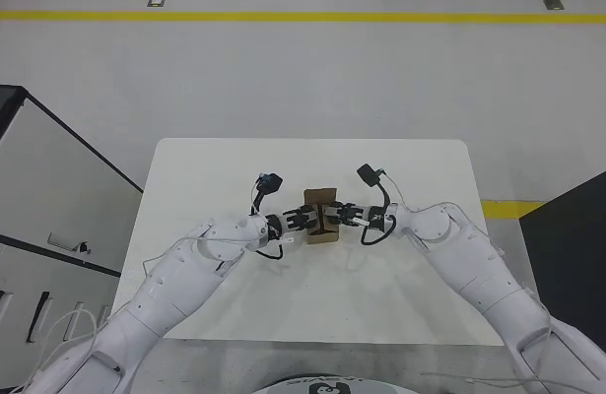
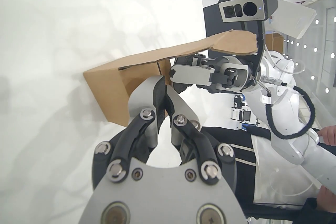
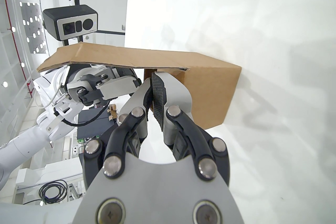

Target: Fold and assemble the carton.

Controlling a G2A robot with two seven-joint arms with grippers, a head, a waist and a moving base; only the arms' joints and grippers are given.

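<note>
White surface [image 1: 401, 295], carton [image 1: 320, 223] sitting on it directly between your two claws, one at each end.

Left claw [image 2: 164, 87]: fingers almost together, with a thin cardboard edge pinched between the pads. It has hold of the carton's end.

Right claw [image 3: 153, 83]: same on the opposite end, pads squeezed onto a cardboard edge. The claw tips face each other, very close. Can't tell if they touch.

Carton body is partly squared up. Long flap [image 2: 231, 42] is loose. It runs past the fingers of both claws on their far side, free edge off the surface, bent at a crease, not tucked.

My read: you're mid-assembly. The body is formed, the ends and the long flap aren't closed. I can't tell which panel each claw grips.

The next move likely needs one claw to hold the body steady while the other lets go, pushes its end panel inward, then brings the long flap over. Brace before you push. The carton looks light and will probably slide or skew if only one end is held.
</note>
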